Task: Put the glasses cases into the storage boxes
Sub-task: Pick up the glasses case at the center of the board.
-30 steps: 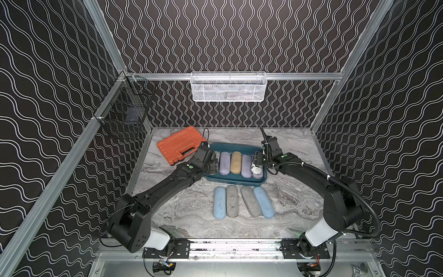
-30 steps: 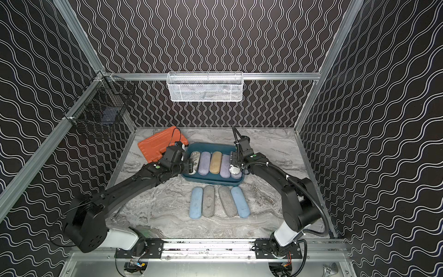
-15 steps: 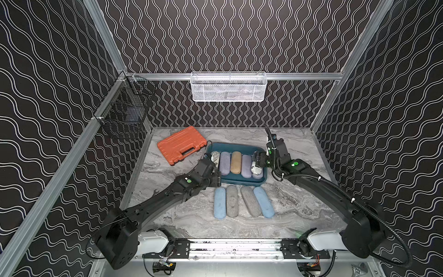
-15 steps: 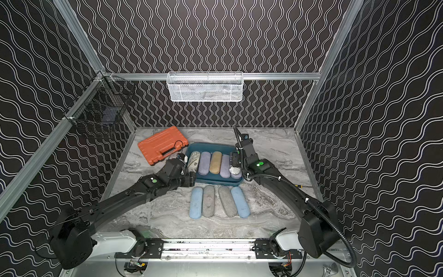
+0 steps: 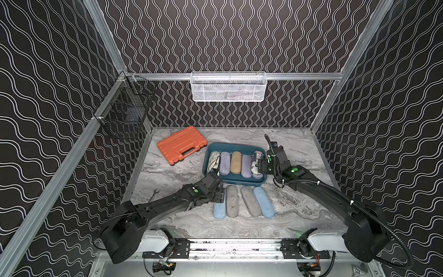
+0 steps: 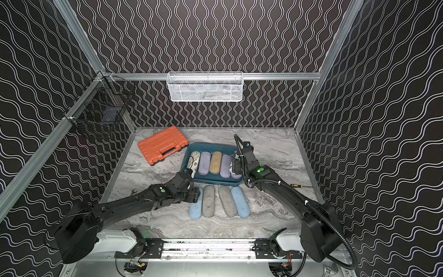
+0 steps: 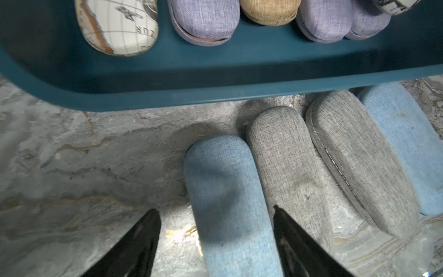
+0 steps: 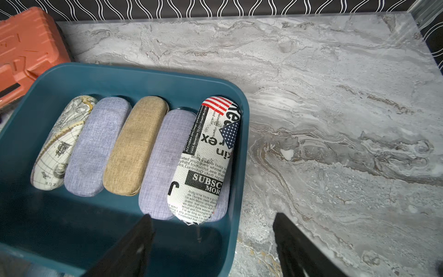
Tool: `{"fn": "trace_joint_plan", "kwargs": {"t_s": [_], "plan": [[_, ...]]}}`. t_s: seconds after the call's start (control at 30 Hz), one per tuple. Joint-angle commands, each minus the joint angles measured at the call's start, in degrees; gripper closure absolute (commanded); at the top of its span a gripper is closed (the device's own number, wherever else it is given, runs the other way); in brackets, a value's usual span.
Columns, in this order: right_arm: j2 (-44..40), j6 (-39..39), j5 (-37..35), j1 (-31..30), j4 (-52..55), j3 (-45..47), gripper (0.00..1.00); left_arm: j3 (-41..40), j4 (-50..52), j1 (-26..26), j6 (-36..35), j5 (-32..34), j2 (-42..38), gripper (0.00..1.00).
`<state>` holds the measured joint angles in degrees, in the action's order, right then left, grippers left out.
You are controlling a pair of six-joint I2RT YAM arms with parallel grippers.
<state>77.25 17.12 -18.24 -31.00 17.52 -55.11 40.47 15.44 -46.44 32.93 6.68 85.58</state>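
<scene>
The dark teal storage box [image 5: 239, 184] [image 8: 242, 134] holds a map-print case [image 5: 214, 161], two lilac cases [image 5: 224, 163], a tan case [image 5: 236, 162] and a newspaper-print case [image 8: 206, 158] resting on another lilac one. Several glasses cases lie in a row in front of it: light blue [image 5: 219, 209], grey [image 5: 232, 201], grey [image 5: 250, 201], light blue [image 5: 263, 201]. My left gripper [image 7: 214, 211] is open and straddles the left light blue case [image 7: 227, 191] without pinching it. Open and holding nothing, my right gripper [image 8: 212, 217] hovers over the box's right wall, just short of the newspaper-print case.
An orange tool case [image 5: 181, 144] lies at the back left beside the box. A white mesh basket [image 5: 228, 87] hangs on the back rail and a black wire basket [image 5: 124, 112] on the left rail. A wrench [image 5: 154, 193] and a screwdriver [image 6: 296, 185] lie on the table.
My left gripper has moved from the box's left end toward the front, over the left light blue case. My right gripper has opened wider and drawn back a little from the newspaper-print case.
</scene>
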Motion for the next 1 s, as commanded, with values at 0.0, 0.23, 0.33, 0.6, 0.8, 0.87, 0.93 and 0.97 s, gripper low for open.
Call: {"fn": "trace_joint_plan", "kwargs": {"t_s": [0.0,0.23,0.33,0.6,0.8,0.87,0.93,0.97], "plan": [[0.41,0.02,0.55,0.04,-2.38,0.32,0.19,0.14,-3.79,-0.26,1.17,-1.82,2.02,0.22],[1.91,-0.56,0.60,0.07,-2.93,0.44,0.18,0.96,-4.36,-0.81,2.20,-2.17,7.37,0.22],[2.19,-0.60,0.53,0.01,-3.01,0.53,0.18,1.35,-4.57,-1.00,2.47,-2.17,8.61,0.22],[2.41,-0.43,0.24,0.14,-3.81,1.59,0.18,1.20,-4.13,-1.18,2.93,-1.78,10.06,0.28],[2.46,-0.34,0.11,0.33,-3.99,1.85,0.18,1.22,-2.28,-1.53,3.16,-0.47,8.07,0.38],[2.30,-0.34,0.16,0.35,-4.05,1.89,0.18,1.51,-0.60,-1.74,3.15,0.25,6.34,0.38],[2.11,-0.34,-0.08,0.36,-4.14,1.97,0.18,2.03,1.50,-1.89,2.95,0.87,4.06,0.38],[2.11,-0.34,-0.28,0.37,-4.15,1.94,0.18,2.39,2.78,-1.90,2.86,1.20,3.08,0.39]]}}
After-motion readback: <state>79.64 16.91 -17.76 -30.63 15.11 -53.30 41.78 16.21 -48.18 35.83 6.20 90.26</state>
